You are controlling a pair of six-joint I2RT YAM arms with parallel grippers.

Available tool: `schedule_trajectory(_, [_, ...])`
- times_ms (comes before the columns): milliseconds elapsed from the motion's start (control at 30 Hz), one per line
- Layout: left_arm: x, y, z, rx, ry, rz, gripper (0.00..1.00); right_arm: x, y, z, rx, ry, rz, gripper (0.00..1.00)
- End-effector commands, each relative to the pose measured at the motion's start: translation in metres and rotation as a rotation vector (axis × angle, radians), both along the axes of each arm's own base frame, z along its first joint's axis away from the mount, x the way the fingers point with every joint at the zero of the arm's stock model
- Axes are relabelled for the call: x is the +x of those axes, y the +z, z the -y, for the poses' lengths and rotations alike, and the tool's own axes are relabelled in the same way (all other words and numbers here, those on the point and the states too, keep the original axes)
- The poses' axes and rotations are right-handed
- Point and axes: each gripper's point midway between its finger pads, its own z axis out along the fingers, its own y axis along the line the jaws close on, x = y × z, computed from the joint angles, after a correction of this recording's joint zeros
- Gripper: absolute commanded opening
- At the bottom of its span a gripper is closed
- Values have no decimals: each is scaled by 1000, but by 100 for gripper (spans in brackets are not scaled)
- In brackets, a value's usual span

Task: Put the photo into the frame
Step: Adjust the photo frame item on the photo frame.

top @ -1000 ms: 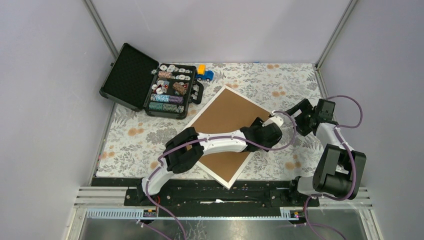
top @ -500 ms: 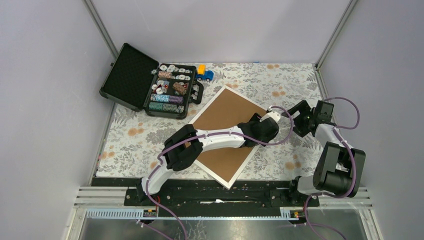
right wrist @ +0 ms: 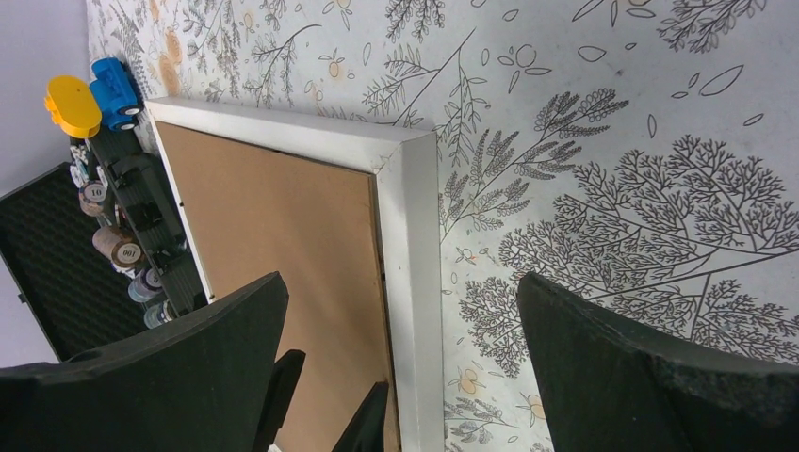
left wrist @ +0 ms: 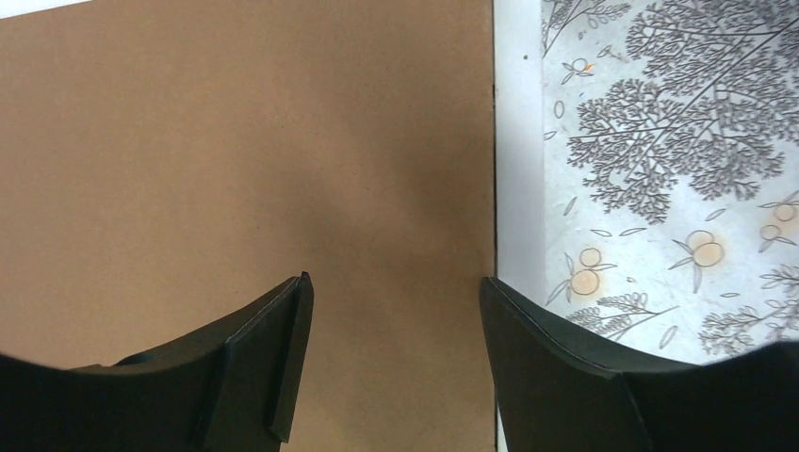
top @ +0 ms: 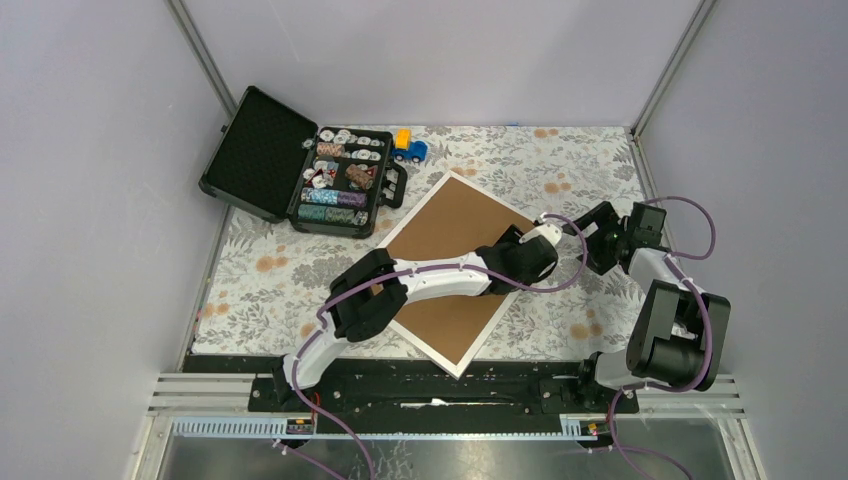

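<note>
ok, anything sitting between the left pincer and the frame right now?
Nothing visible. The left pincer is open right over the frame, which lies brown back up. It sits next to the white moulding on one side, and only bare board shows between its fingers. The photo isn't in any view.

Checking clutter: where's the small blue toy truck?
The small blue toy truck sits far back, left of centre in top view, beside the open black case.

Matt brown board back point(left wrist: 236, 141), smooth white frame point(right wrist: 410, 235), floral printed tablecloth point(right wrist: 612, 141)
</note>
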Motion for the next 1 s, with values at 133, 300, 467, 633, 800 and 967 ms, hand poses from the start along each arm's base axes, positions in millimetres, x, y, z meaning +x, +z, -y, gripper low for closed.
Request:
schedule_trajectory(133, [19, 26, 7, 2, 12, 111, 69, 2, 0, -2, 9, 12, -9, 100])
schedule_trajectory(300, [7, 32, 20, -30, -30, 105, 90, 2, 2, -1, 4, 10, -4, 100])
schedule_trajectory(467, [8, 21, 23, -8, -33, 113, 97, 3, 3, -2, 7, 14, -1, 100])
schedule_trajectory(633, [12, 11, 20, 40, -31, 128, 97, 2, 3, -2, 5, 15, 0, 100])
schedule_trajectory(800, [20, 15, 10, 108, -4, 188, 92, 2, 2, -2, 8, 16, -3, 100])
schedule_trajectory(967, [30, 30, -1, 183, 15, 266, 82, 1, 0, -3, 13, 14, -10, 100])
